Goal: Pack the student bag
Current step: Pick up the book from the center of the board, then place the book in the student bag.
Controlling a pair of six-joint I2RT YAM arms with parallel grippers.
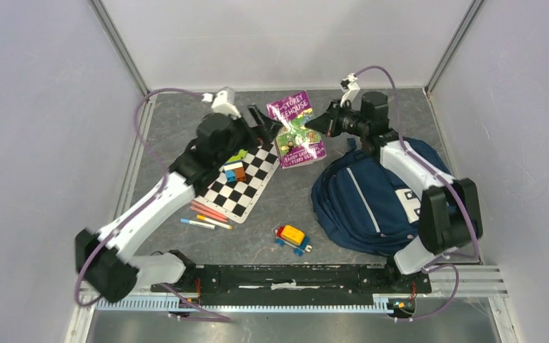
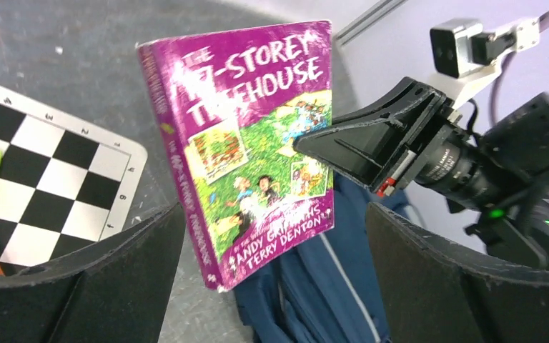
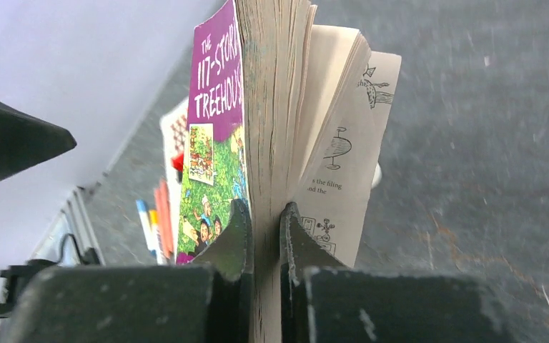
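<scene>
Passerby: book (image 1: 297, 128) is up in the air over the back of the table, cover facing the left arm. Right claw (image 3: 264, 221) is pinched tight on its side page edge. Left claw (image 1: 261, 118) is spread wide just beside it, not touching anything as far as I can see. What's the smart play here?

Regular: get it into the student bag (image 1: 372, 200). That's the navy lump lying flat on the right side of the table, right under the right arm's elbow. Catch is, the right claw only has the front cover plus a thick wad of pages. The back pages are fanning loose on the far side of the fingers.

Passerby: so they could flap and snag?

Regular: that's my guess. I'd move slow, keep the spine leading, and go in loose side last so the pages fold shut against the fabric rather than crumpling.

Passerby: is the bag even open? I can't tell from where I'm standing.

Regular: me neither, the arm covers the top end. If the mouth is shut or floppy, that wide left claw looks like the obvious one to hold it apart. It should pull clear of the book first though, they're close.

Passerby: and the chessboard (image 1: 246, 182), pens (image 1: 207, 214) and toy car (image 1: 293, 236)?

Regular: well apart from all this, on the left and middle. Later problem.
</scene>
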